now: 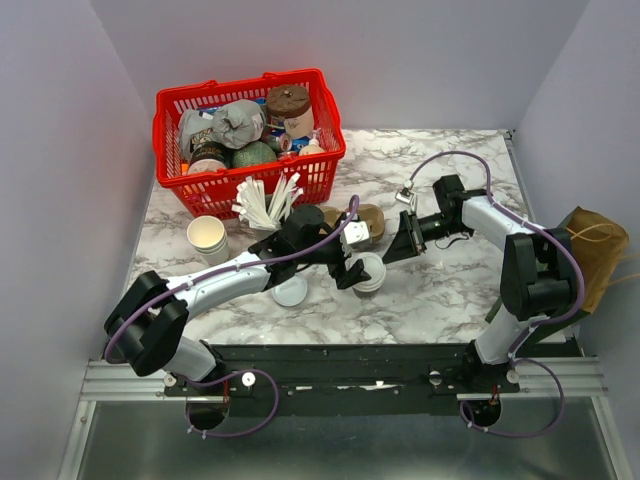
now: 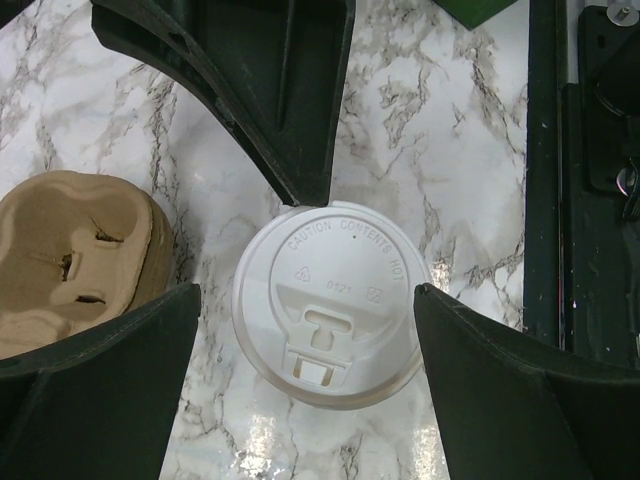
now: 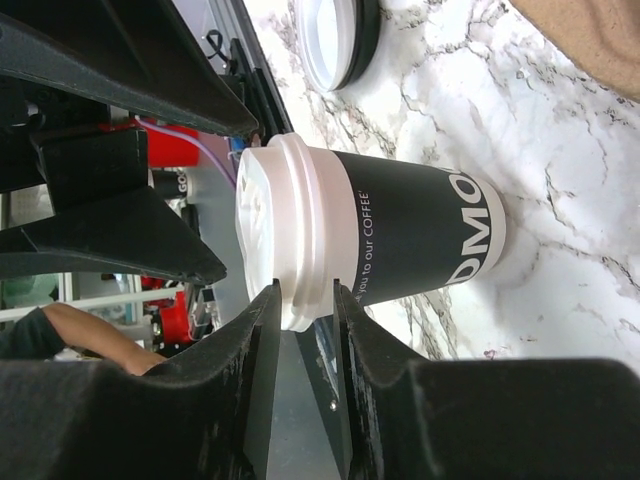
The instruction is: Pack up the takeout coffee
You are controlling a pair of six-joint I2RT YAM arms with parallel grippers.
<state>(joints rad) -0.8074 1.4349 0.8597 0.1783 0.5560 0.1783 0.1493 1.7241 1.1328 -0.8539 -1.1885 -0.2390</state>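
The takeout coffee (image 3: 400, 235) is a cup with a dark printed wall, white lettering and a round white lid (image 2: 330, 300). It stands upright on the marble table in the middle of the top view (image 1: 373, 272). My left gripper (image 2: 307, 290) is open and hangs over the cup (image 1: 352, 272), one finger on each side of the lid, not touching. My right gripper (image 3: 305, 290) comes in from the right (image 1: 392, 253). Its fingers are nearly together, with the edge of the lid's rim between the tips.
A red basket (image 1: 165, 105) full of items stands at the back left. A stack of lidless cups (image 1: 207, 237), a loose flat lid (image 1: 290, 291), cardboard cup carriers (image 1: 370, 222) and white sticks (image 1: 265, 203) lie nearby. A brown paper bag (image 1: 597, 250) is at the right edge.
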